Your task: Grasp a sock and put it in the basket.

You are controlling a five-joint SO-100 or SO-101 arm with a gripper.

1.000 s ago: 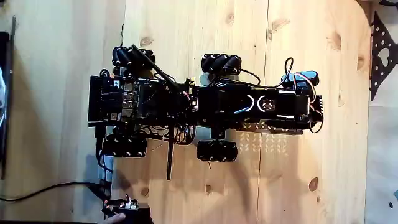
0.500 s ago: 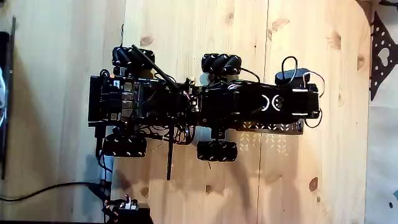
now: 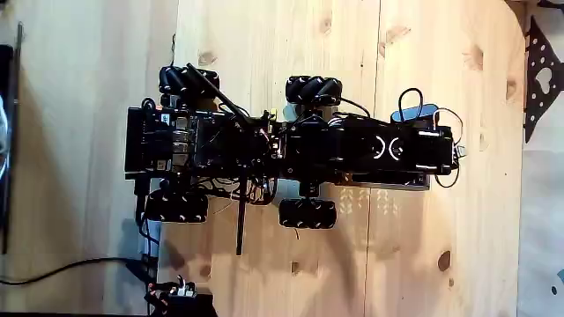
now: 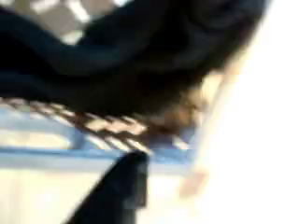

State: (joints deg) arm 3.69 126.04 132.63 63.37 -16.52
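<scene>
My arm stretched over the perforated basket (image 3: pixel 388 180) at centre right of the fixed view. Black sock (image 4: pixel 112 47) filled the blurred wrist view's top; whether my end effector pinched it I couldn't tell. Best release low, centred over the basket.

Fixed view was evenly and warmly lit; the wooden tabletop (image 3: pixel 291 53) read bright, with soft short shadows under the wheeled robot base (image 3: pixel 291 150). Focus was sharp, and black parts lost detail. Wrist view was heavily blurred, its right side blown out to white, dark masses shapeless.
</scene>
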